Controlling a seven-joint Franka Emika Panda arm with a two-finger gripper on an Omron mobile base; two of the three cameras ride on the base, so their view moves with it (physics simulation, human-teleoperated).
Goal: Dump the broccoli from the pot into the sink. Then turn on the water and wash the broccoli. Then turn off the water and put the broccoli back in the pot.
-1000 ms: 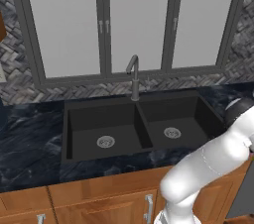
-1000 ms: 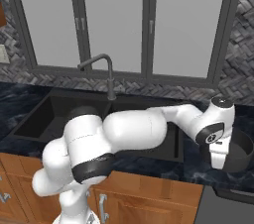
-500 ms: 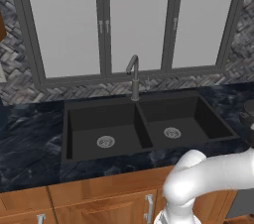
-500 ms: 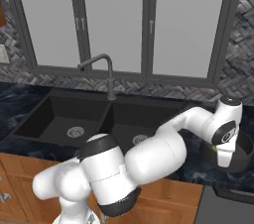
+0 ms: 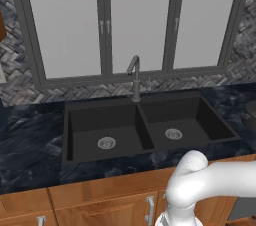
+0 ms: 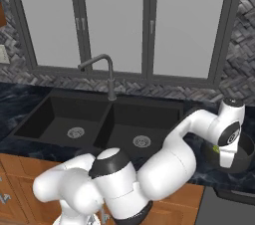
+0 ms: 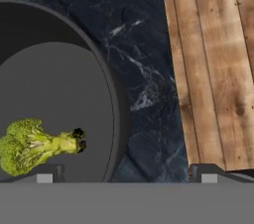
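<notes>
Hanging over the pot (image 6: 238,155) at the lower right of the right base view, the gripper (image 6: 225,161) points down into its wide mouth, and its jaws stand wide apart with nothing between them. In the hand view the two fingertips (image 7: 45,173) rise at the bottom edge, one over the pot's floor and the other at the right edge of the strip of dark counter (image 7: 144,64) beside the pot's rim. The broccoli (image 7: 32,145) lies on the pot's flat bottom at the lower left of that frame, stalk toward the rim, near that rim and close above the left fingertip. Right of the counter strip runs a wooden surface (image 7: 218,69), and the counter's straight edge meets it in the upper middle of the frame.

The sink (image 5: 145,125) sits in the middle of the left base view, both basins bare, the faucet (image 5: 134,76) rising at the back between them; it lies close beside the pot.

Against half a second ago, the arm has swung lower across the front of the right base view, and the hand sits slightly further right at the pot. The jaws are as wide as before.
</notes>
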